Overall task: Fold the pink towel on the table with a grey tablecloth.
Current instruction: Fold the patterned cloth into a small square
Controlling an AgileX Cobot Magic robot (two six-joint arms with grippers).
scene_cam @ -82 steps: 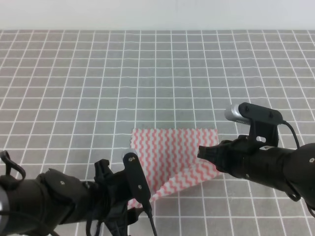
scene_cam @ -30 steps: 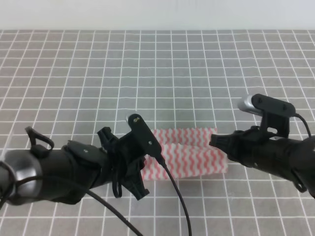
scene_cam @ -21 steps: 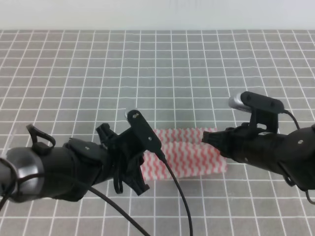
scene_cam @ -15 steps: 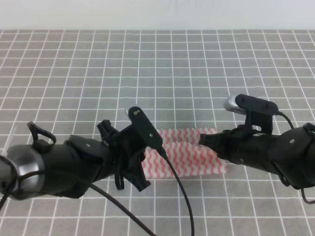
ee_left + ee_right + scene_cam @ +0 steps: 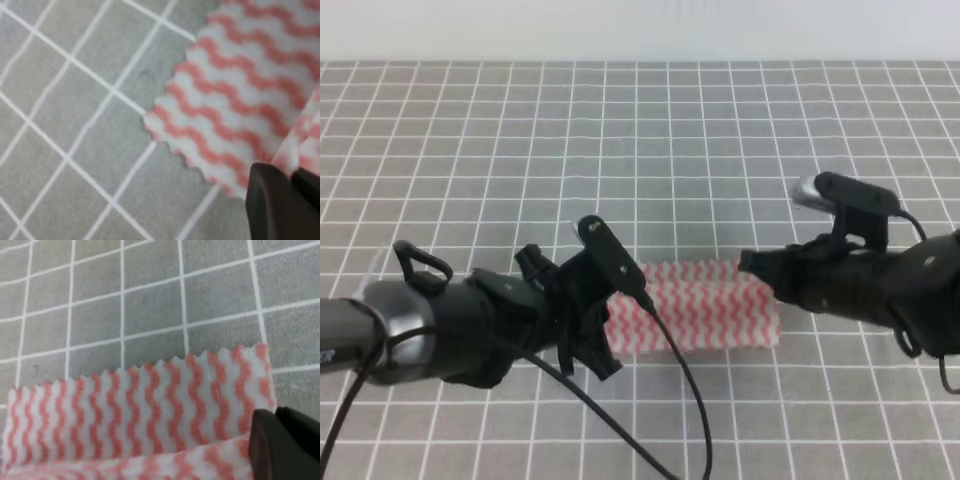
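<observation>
The pink towel lies on the table with a grey tablecloth as a long, low band folded over on itself, in the near half of the exterior view and a little right of the middle. Its wavy pink-and-white stripes run across the band, and a doubled layer shows along its near side. In the right wrist view the far layer lies flat with its jagged edge toward the top, while a second layer rises across the bottom of the picture (the fold line itself is out of sight below). The right gripper sits at the towel's right end, its dark fingers together at the lower right corner of that view with a strip of cloth running in beneath them; whether they actually pinch it cannot be told. The left gripper is at the opposite, left end, where the left wrist view shows a zigzag corner of the towel resting on the grey grid and an upper fold of cloth coming down to the dark fingertips, which appear closed with the cloth touching them. In the exterior view both arms reach in low from the near corners, the left arm's black cable trailing across the grid in front of the towel.
</observation>
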